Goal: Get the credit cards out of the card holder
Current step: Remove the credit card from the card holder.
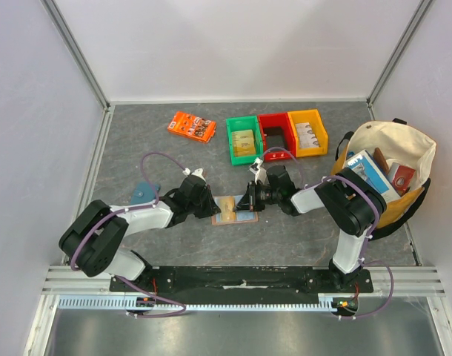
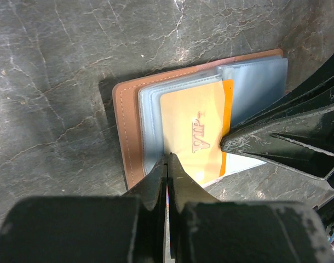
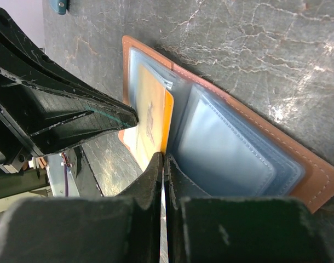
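Note:
The tan card holder (image 1: 244, 216) (image 2: 125, 118) (image 3: 315, 175) lies open and flat on the dark table between my two grippers, its light blue clear sleeves facing up. A cream credit card (image 2: 191, 129) (image 3: 148, 118) with an orange edge and raised "VIP" lettering lies on the sleeves. My left gripper (image 1: 216, 204) (image 2: 167, 158) is shut, its tips at the card's near edge. My right gripper (image 1: 249, 201) (image 3: 163, 157) is also shut, its tips on the card's orange edge next to the sleeves. Each wrist view shows the other gripper's black finger reaching in over the card.
Green (image 1: 244, 139), red (image 1: 276, 133) and yellow (image 1: 307, 132) bins stand at the back, with an orange packet (image 1: 192, 127) to their left. A cream tote bag (image 1: 393, 148) full of boxes sits at the right. A teal pouch (image 1: 143, 190) lies by the left arm.

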{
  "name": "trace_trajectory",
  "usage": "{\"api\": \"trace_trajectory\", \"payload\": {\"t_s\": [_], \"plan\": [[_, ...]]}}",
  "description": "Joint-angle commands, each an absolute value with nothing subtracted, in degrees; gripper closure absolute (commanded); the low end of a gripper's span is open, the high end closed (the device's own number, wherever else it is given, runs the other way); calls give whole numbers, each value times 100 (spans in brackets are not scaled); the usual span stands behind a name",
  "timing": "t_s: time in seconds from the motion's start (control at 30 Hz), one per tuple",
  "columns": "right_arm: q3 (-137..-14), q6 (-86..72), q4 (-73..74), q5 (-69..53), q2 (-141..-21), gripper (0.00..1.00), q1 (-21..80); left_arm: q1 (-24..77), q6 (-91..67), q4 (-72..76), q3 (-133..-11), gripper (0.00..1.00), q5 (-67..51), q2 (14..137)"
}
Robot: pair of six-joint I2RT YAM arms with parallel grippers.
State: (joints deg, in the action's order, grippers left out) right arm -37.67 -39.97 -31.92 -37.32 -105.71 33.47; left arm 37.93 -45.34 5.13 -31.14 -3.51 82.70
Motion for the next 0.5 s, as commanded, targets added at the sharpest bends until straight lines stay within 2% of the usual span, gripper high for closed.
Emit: {"api": "trace_trajectory", "payload": {"t_s": [0.0, 0.47], "plan": [[-3823, -3779, -2901, -3630, -10574, 96, 3261, 3762, -4412, 317, -3085, 98, -53, 8464], [-3893, -3454, -2215, -3445, -10213, 99, 3111, 3744, -4395, 202, -3094, 98, -18, 8517]]}}
